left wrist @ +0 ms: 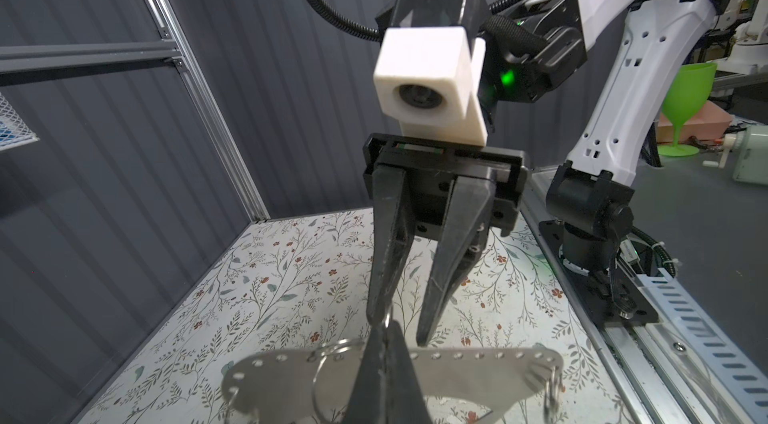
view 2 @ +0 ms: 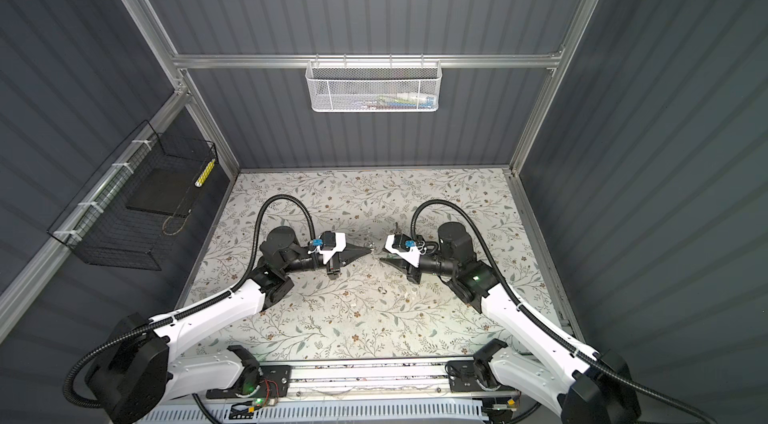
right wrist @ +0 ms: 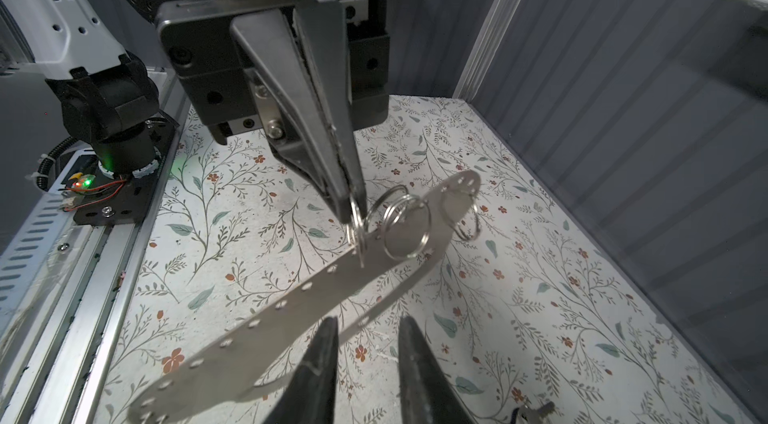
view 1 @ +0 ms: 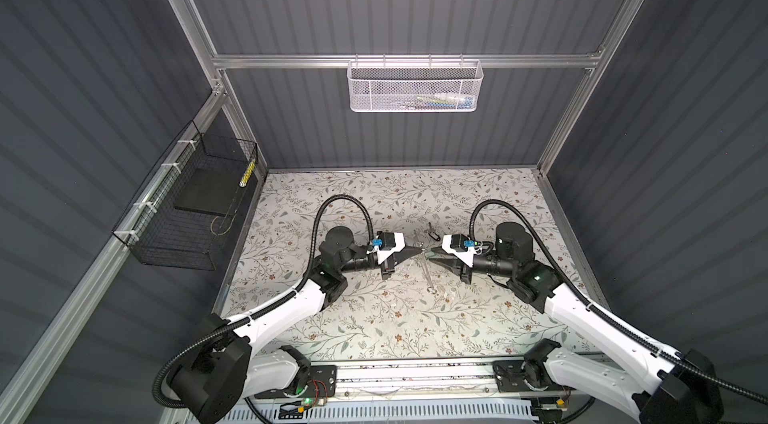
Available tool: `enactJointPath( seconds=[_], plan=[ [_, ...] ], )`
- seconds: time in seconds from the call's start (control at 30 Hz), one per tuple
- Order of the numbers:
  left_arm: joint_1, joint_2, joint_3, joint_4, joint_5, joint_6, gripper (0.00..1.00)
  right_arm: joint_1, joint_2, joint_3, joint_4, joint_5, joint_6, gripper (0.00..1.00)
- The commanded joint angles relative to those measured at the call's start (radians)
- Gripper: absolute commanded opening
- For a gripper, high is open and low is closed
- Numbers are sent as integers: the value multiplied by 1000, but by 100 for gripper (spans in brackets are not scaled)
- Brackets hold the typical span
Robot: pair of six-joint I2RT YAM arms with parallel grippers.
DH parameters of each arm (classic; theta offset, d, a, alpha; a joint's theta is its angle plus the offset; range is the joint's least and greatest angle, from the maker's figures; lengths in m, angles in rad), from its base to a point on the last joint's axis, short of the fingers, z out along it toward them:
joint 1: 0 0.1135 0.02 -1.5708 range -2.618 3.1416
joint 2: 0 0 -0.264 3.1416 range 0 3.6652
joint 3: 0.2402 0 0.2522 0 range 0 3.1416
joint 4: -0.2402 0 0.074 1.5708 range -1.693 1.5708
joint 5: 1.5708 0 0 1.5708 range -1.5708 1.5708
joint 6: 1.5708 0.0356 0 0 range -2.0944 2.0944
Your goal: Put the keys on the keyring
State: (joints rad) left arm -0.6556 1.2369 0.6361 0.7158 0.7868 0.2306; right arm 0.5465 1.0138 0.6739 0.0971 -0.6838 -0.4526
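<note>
Over the floral worktop (view 1: 374, 318), suspends a perforated metal strip (right wrist: 291, 301) strung with split rings (right wrist: 405, 230). Has the left hand (right wrist: 353, 209) pinched shut and the right hand (left wrist: 401, 330) open, empty, just beside the strip. Grips the keyring (right wrist: 358, 234), threaded through an edge hole, in that left pinch. Probably best now: steady the ring, fetch the key (right wrist: 536, 411) off the worktop, feed its hole into the split.

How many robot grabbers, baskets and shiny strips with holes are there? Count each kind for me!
Grippers: 2 (left gripper pinching a ring, right gripper)
Baskets: 2 (white mesh basket, black wire basket)
Strips: 1 (metal strip with holes)
Total: 5
</note>
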Motion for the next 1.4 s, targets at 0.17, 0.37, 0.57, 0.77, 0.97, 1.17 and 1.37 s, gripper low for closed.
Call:
enactJointPath(
  seconds=[0.17,0.37,0.57,0.77,0.97,1.17,1.37],
  plan=[
    [1,18,-21,118,35,-55,0,10,6,-17,161,-81,72,26],
    [1,17,-21,128,38,-58,0,15,25,-8,161,-106,72,20],
    [1,13,-22,128,41,-61,0,21,29,-7,168,-115,74,15],
    [1,19,-21,129,55,-65,0,23,31,-11,198,-123,90,15],
    [1,19,-19,129,66,-63,0,21,38,-11,210,-143,101,14],
    [1,16,-17,127,66,-60,0,22,45,-5,169,-149,78,5],
    [36,-28,-10,0,22,-4,35,34,20,-18,133,-74,-5,0]
  ],
)
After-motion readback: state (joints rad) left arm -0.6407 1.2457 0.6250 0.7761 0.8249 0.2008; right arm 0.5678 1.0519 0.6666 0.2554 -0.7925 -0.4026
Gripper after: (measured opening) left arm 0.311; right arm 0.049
